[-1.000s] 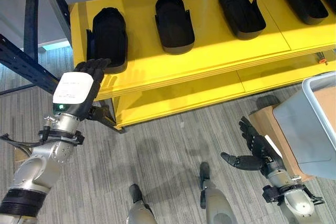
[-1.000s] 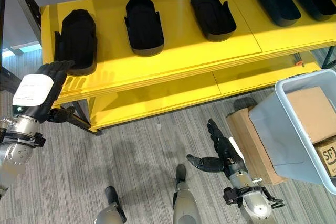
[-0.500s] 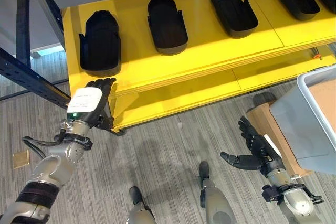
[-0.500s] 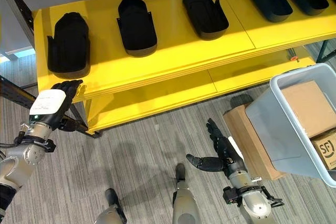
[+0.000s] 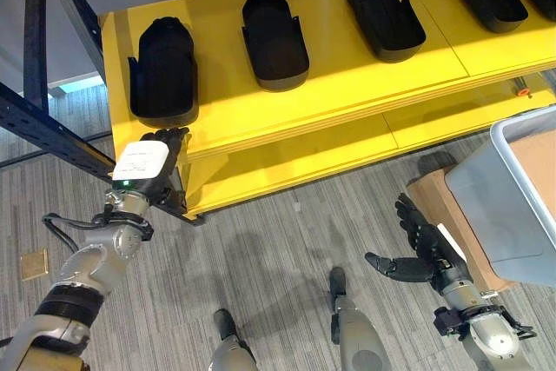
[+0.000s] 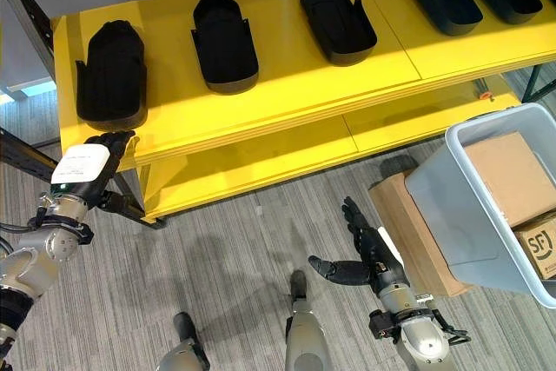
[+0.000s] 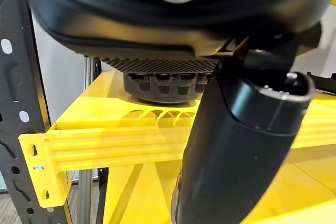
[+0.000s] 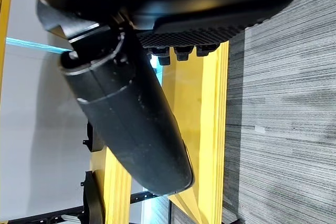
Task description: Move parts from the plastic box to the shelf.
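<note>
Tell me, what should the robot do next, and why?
Probably move the left hand forward to the leftmost black part on the shelf. Both hands look open and hold nothing: the left hand sits just above the shelf edge, in front of the leftmost black part, which already rests there. The box stands at the robot's right, beside the right hand.

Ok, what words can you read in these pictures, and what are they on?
Carton in the plastic box: dark print, cut off by the picture's edge, not readable whole.
White cover on the left hand: faint marks, too small to read.
Shelf and parts: no writing.
</note>
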You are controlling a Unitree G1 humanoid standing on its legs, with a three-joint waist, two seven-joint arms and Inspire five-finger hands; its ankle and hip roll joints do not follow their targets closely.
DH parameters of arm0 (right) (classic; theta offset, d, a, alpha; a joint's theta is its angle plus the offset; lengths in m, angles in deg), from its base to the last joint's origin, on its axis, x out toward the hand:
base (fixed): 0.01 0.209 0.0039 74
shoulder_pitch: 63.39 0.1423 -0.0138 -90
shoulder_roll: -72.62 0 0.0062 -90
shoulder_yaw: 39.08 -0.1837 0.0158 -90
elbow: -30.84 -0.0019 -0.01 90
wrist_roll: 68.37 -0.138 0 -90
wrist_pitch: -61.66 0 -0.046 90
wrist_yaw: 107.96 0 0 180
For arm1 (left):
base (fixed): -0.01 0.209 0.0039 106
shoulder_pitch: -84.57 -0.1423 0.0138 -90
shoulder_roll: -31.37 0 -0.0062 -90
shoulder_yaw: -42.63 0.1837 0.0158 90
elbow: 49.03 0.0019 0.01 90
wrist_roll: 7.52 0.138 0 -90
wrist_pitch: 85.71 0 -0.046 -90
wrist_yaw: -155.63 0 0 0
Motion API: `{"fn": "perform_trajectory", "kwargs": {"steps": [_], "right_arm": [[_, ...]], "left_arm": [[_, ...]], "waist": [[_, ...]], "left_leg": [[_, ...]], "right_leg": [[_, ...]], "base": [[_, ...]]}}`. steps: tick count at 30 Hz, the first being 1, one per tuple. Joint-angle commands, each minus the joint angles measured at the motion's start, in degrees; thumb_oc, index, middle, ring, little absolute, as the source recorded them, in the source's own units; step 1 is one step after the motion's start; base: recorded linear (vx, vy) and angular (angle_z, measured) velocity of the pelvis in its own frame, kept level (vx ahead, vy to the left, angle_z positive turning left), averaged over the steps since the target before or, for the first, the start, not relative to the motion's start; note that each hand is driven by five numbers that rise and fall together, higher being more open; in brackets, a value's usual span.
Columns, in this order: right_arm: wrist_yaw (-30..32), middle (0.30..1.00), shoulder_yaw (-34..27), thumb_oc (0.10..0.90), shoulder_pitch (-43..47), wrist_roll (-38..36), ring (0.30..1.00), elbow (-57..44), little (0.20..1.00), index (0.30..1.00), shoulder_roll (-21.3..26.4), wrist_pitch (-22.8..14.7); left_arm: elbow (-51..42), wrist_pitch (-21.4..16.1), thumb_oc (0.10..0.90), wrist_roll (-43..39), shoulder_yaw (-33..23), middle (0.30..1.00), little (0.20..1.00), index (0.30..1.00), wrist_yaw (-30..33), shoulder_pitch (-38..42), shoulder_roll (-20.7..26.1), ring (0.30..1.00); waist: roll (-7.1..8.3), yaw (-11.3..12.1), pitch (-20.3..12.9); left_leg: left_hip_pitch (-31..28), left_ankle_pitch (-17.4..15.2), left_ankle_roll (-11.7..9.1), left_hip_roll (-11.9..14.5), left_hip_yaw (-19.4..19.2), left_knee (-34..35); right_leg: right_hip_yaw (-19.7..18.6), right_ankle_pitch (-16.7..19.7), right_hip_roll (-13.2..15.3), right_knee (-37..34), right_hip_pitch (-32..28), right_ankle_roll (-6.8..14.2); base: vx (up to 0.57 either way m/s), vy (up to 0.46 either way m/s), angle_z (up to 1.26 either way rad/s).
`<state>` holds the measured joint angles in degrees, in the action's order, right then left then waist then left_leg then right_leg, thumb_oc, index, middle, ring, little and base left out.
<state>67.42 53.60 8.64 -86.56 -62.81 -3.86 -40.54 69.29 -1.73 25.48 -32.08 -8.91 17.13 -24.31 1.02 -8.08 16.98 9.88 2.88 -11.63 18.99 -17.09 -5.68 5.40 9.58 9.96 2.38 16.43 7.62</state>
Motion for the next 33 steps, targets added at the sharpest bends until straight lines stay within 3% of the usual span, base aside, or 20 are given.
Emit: {"fn": "perform_trajectory", "kwargs": {"steps": [1, 33], "right_arm": [[0.8, 1.000, -2.0, 0.900, 0.1, -1.4, 1.000, -5.9, 1.000, 1.000, 1.8, -5.0], [0.3, 1.000, -0.6, 0.900, -1.0, -2.9, 1.000, -5.2, 1.000, 1.000, 2.1, -5.5]], "left_arm": [[1.6, 0.7, 0.900, 0.4, -2.1, 1.000, 1.000, 1.000, 4.1, 7.6, 3.0, 1.000], [16.4, 0.2, 0.900, -4.6, 9.5, 1.000, 1.000, 1.000, 2.8, 23.1, 2.4, 1.000]], "waist": [[0.10, -1.1, -3.5], [0.33, -2.8, -4.4]], "left_leg": [[5.4, 2.5, 1.2, 2.6, 1.7, -4.7], [5.8, 2.2, 1.2, 2.4, 1.2, -5.6]], "right_leg": [[-1.4, -7.9, 4.9, 11.4, -1.5, 3.8], [-2.2, -7.2, 5.1, 11.6, -1.0, 4.3]], "base": [[0.00, 0.000, 0.00], [0.00, 0.000, 0.00]]}}
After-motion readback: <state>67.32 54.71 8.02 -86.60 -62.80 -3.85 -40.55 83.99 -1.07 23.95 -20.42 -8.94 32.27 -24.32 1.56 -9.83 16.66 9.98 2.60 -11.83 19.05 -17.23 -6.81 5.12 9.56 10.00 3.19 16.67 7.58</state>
